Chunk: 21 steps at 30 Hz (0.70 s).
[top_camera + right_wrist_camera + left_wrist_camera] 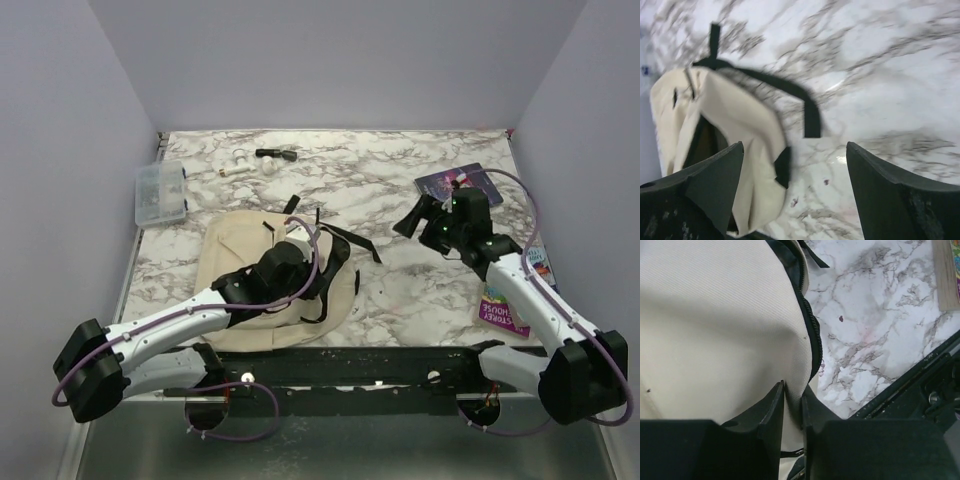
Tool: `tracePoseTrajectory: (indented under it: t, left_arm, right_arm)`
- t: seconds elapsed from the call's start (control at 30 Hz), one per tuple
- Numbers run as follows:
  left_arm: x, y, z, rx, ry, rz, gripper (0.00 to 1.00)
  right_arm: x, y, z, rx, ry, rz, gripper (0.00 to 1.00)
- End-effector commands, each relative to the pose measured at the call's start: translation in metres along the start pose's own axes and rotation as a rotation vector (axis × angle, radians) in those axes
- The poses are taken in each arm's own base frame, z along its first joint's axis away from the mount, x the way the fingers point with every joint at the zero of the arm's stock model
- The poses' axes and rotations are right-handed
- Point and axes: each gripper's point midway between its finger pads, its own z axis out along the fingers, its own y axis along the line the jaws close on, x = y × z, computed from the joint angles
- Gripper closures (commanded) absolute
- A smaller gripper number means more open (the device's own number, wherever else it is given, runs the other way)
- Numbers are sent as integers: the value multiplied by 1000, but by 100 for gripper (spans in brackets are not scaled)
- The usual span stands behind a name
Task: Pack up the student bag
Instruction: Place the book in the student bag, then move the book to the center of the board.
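The table (400,290) is topped in white and grey marble. The bag (232,252) is laid flat on its near left part, close to the near edge, with black straps (345,240) spread out to its right. In the left wrist view the bag (715,340) fills most of the picture, and its black zipper (812,335) is seen running along its right edge.

The left arm (170,325) is stretched low from its base towards the right, and its wrist is bent down over the bag's near right part. The left gripper (792,390) is nearly closed, and a fold of beige cloth is pinched between its fingers (775,410).

The right arm (520,290) is raised and reached towards the far side, above bare marble at the right. The right gripper (412,218) is pointed left towards the bag. In the right wrist view the right gripper (794,147) is held wide apart; nothing is held or touched, and the bag (740,125) is seen beyond it.

A purple book (455,183) is laid at the far right, and a pink book (503,308) at the near right edge. A clear box (160,192) is set at the far left.
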Motion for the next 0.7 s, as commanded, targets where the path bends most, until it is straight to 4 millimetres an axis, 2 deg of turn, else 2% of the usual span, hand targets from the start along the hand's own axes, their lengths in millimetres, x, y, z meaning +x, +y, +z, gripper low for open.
tracePoseTrajectory:
  t: [0.0,0.1,0.2,0.27,0.37,0.47,0.67]
  left_arm:
    - [7,-24,-2,100,94,-16,70]
    - [5,-31,-5,127,97,-30,50]
    - [1,-38,-13,163,97,-43,40]
    - [0,-44,-21,195,96,-60,35]
    - [-1,-52,-35,250,89,-98,27]
    - [-1,-62,-48,319,85,-118,2]
    - [-10,-70,-74,382,40,-107,2]
  right_arm:
    - [-24,-59,2,204,-10,55,13]
    - [-60,-79,25,276,-66,104,13]
    - [-109,-97,44,367,-144,113,14]
    - [-142,-116,54,458,-212,103,13]
    - [-186,-144,62,495,-279,171,13]
    - [-224,-173,72,452,-351,251,13]
    - [-267,-231,97,536,-413,268,9]
